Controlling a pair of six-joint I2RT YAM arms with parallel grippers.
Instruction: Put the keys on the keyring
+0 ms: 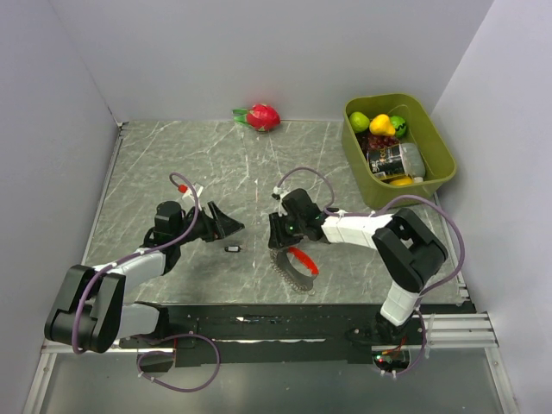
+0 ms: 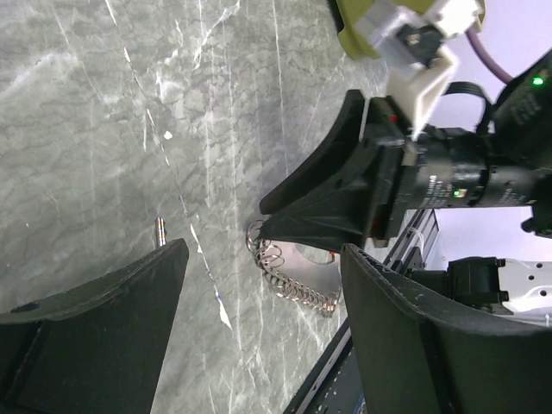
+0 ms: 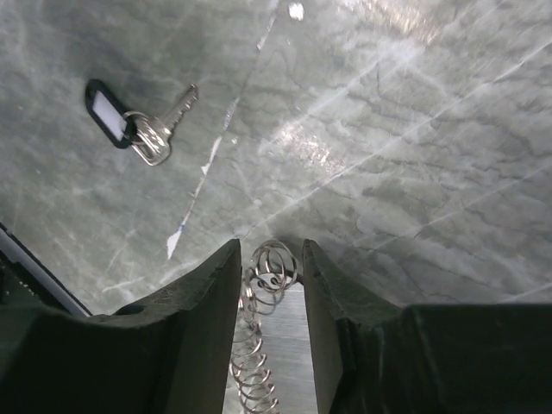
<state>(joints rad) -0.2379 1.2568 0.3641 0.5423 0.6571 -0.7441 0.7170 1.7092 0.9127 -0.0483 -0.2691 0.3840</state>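
The keys (image 1: 231,248) lie flat on the marble: a small silvery key on a black tag (image 3: 129,121); only the key's tip (image 2: 160,231) peeks past my left finger. The keyring (image 1: 302,259) is a red crescent joined to a string of silvery wire rings (image 3: 269,274), lying near the table's front edge. My right gripper (image 1: 278,240) (image 3: 269,250) hangs low over the far end of that string, its jaws apart on either side of the rings, with a gap on the right. My left gripper (image 1: 226,222) (image 2: 263,254) hovers wide open just above the keys, holding nothing, facing the rings (image 2: 293,280).
A green bin (image 1: 444,147) with fruit and a can stands at the back right. A red dragon fruit (image 1: 263,116) lies by the back wall. Grey walls close in the left, back and right. A black rail (image 1: 285,317) runs along the front edge.
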